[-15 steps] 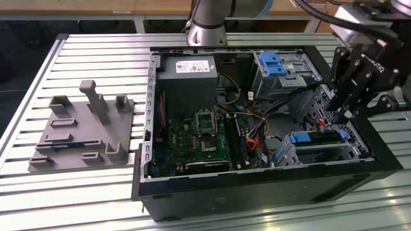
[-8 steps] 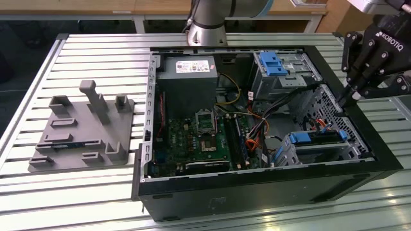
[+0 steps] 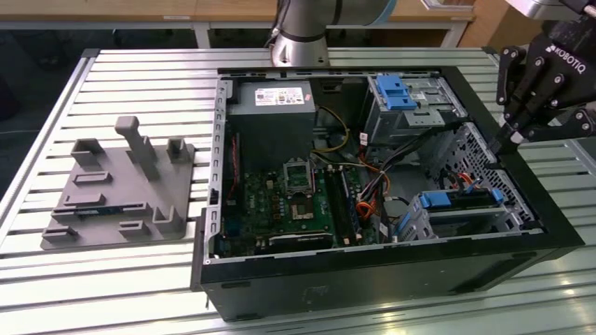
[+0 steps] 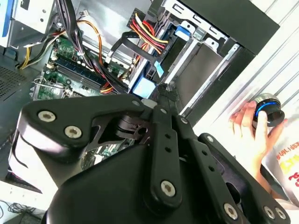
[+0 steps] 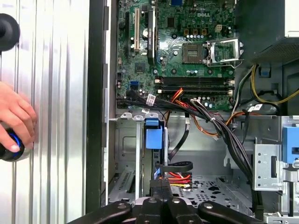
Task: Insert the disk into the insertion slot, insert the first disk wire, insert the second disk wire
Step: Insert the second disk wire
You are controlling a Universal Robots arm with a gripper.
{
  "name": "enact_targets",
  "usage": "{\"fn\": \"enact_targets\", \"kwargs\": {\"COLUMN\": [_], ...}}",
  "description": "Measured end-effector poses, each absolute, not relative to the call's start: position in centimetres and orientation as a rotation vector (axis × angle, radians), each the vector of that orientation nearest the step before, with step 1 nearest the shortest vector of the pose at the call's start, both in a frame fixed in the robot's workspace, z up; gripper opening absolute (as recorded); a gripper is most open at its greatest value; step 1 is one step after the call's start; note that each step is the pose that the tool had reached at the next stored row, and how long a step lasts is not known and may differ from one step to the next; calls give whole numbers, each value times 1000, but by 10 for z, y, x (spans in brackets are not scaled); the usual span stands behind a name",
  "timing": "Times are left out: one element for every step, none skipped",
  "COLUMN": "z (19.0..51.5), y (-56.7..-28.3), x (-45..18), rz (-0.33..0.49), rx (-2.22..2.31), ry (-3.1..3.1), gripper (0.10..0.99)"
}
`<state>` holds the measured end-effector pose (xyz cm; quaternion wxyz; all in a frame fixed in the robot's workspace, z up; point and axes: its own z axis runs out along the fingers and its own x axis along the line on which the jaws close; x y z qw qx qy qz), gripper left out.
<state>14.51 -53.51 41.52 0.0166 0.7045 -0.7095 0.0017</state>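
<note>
The disk [image 3: 458, 200], in its blue carrier, sits inside the silver insertion slot [image 3: 431, 225] at the case's near corner on the exterior view's right. My gripper [image 3: 510, 144] hangs shut over the case's edge on that side, just above and behind the disk. In the first wrist view the shut gripper [image 5: 161, 185] is right beside a red and yellow wire bundle [image 5: 179, 176] and a black flat cable [image 5: 180, 164], with the carrier's blue tab [image 5: 153, 133] beyond. In the second wrist view the gripper [image 4: 163, 91] points at the blue tab [image 4: 142, 86] below the red and yellow wires [image 4: 148, 33]. I see nothing held.
A grey fixture [image 3: 121, 188] lies on the slatted table at the exterior view's left. The open case holds a motherboard [image 3: 289, 202], a power supply [image 3: 270, 98] and a taller bay with a blue latch [image 3: 398, 93]. A person's hand [image 4: 254, 122] rests on a round device beside the case.
</note>
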Motion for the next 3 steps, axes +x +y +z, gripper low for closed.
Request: {"fn": "enact_targets", "kwargs": {"z": [415,415,415], "y": [-535,-535,-535], "x": [145,145,145], "rz": [5,5,5], "rx": [2190,2190,2190], "ry": [-2206,-2206,-2206], "gripper": [106,106,106]}}
